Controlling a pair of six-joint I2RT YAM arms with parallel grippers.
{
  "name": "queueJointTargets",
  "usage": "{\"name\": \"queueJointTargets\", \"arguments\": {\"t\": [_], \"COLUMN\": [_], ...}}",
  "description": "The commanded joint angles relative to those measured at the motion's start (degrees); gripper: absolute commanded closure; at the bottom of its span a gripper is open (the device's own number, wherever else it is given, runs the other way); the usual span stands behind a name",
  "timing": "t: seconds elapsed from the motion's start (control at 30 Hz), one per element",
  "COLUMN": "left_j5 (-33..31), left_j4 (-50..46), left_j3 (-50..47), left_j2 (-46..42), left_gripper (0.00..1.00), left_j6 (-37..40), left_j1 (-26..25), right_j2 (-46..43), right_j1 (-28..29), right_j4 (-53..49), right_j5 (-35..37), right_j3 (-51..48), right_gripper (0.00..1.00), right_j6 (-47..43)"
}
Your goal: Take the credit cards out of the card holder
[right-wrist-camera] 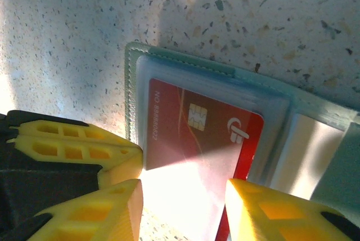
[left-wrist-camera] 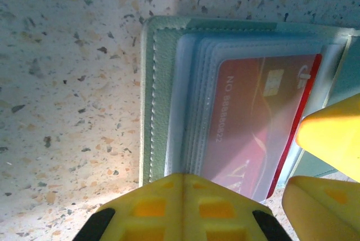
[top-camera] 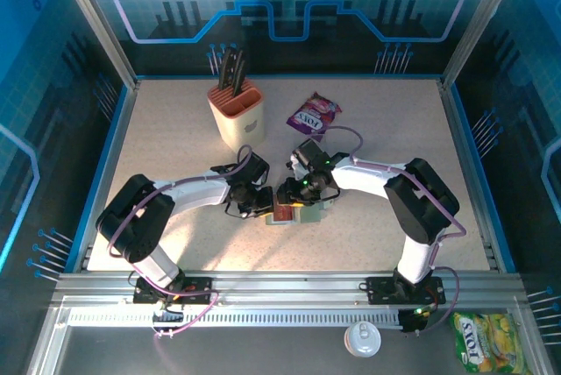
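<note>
With the holder (right-wrist-camera: pixel 133 83) lying open on the table (top-camera: pixel 394 138), your left gripper (left-wrist-camera: pixel 181 199) closed, seemingly pinning its edge, and your right gripper (right-wrist-camera: pixel 185 207) open astride the red card (right-wrist-camera: pixel 191 134), the extraction step looks ready: pinch, then draw it straight out.

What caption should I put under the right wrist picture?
Right tool, open, straddling the near end of the red card in the card holder.

The red credit card (right-wrist-camera: pixel 194 131) reads "NO 8888…", its last digits unclear.
</note>
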Motion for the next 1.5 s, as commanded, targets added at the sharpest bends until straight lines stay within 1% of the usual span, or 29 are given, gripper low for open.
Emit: {"name": "queueJointTargets", "arguments": {"t": [0.0, 0.13, 0.3, 0.6, 0.8, 0.97, 1.2, 1.37, 1.47], "left_j5": [-0.9, -1.0, -1.0, -1.0, -0.9, -1.0, -2.6, -1.3, 0.8], "left_j4": [-2.2, -2.1, -2.1, -1.9, -1.9, -1.9, -4.4, -4.8, -3.3], "left_j3": [0.0, 0.0, -0.1, -0.6, -0.7, -0.6, 2.0, 3.7, 4.0], "left_j2": [0.8, 0.6, 0.6, 0.6, 0.5, 0.1, -2.9, -4.1, -3.4], "left_gripper": [0.94, 0.95, 0.95, 0.94, 0.95, 0.94, 0.94, 0.94, 0.94], "left_j6": [1.3, 1.2, 1.2, 1.0, 1.0, 1.1, 2.7, 2.8, 2.3], "left_j1": [0.0, 0.0, 0.0, 0.0, 0.0, 0.0, 0.2, 0.3, 0.2], "right_j2": [0.5, 1.0, 0.9, 0.6, 0.5, -1.2, -3.6, -4.5, -4.4], "right_j1": [0.2, 0.1, 0.2, 0.1, 0.2, 0.2, 0.1, -0.1, 0.0], "right_j4": [0.4, 0.6, 0.8, -3.2, -3.8, -4.0, -4.6, -4.5, -3.5], "right_j5": [-1.4, -1.4, -0.9, 3.4, 4.2, 5.0, 5.2, 5.5, 4.1], "right_j3": [-0.8, -1.0, -1.4, -1.0, -0.7, -0.7, -0.8, -1.2, -1.5], "right_gripper": [0.58, 0.62, 0.63, 0.61, 0.6, 0.6, 0.59, 0.59, 0.59], "right_j6": [0.7, 0.9, 1.1, -0.3, -0.7, -0.7, -0.9, -0.8, -0.5]}}
